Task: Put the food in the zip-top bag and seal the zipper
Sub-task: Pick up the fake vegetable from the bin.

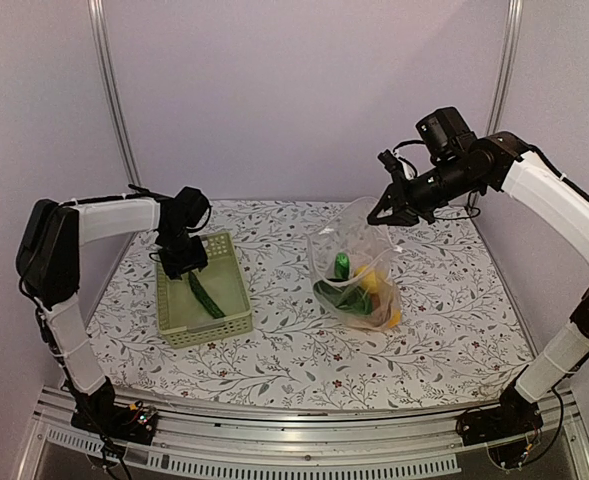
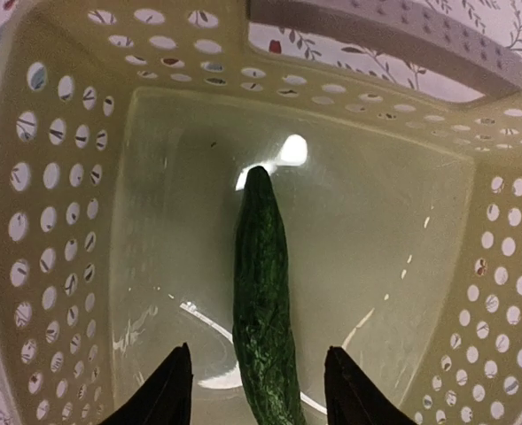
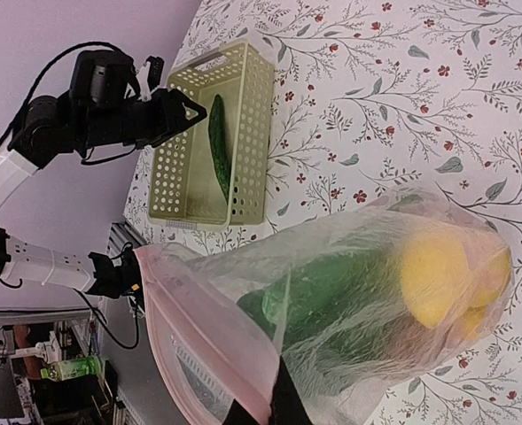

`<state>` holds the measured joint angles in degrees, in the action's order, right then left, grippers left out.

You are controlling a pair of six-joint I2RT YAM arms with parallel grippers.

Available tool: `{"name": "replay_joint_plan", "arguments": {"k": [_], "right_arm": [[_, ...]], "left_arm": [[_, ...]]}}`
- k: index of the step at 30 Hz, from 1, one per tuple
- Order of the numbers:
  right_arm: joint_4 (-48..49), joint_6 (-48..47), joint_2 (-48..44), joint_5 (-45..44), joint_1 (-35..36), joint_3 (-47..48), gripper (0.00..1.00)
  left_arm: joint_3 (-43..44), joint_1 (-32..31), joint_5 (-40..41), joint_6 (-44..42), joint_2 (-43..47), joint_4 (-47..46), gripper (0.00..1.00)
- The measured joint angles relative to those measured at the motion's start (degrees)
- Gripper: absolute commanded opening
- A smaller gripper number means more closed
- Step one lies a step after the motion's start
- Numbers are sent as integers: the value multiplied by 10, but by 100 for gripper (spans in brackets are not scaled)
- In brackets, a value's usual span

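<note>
The left gripper [image 1: 181, 258] hangs low inside the pale green slotted plastic basket [image 1: 236, 325]. Its two dark fingers [image 2: 167, 390] stand apart on either side of the near end of the long dark green toy cucumber [image 2: 261, 266], which lies flat on the basket floor, and they are not closed on it. The right gripper [image 1: 382, 212] has its fingers together, clamped on the mouth edge of the large clear crinkly plastic zip-top bag [image 1: 359, 250] by the pale pink zipper strip [image 3: 167, 305], holding the mouth up over the floral tablecloth [image 1: 454, 320], with dark green pieces [image 3: 349, 292] and yellow toy lemons [image 3: 438, 274] inside.
</note>
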<state>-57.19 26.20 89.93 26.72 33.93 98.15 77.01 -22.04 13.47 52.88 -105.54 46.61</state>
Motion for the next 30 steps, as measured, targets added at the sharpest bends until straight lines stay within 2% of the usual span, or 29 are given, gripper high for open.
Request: {"name": "replay_joint_plan", "arguments": {"k": [10, 16, 23, 30], "right_arm": [[0, 0, 0, 0, -2, 0, 0], [0, 0, -5, -2, -2, -7, 0], [1, 0, -10, -2, -2, -16, 0], [1, 0, -10, -2, -3, -16, 0]], "left_arm": [[62, 27, -6, -17, -102, -6, 40], [80, 29, -5, -24, -134, -5, 32], [84, 38, -7, -35, -138, -6, 7], [85, 41, -13, -41, -135, -9, 0]]}}
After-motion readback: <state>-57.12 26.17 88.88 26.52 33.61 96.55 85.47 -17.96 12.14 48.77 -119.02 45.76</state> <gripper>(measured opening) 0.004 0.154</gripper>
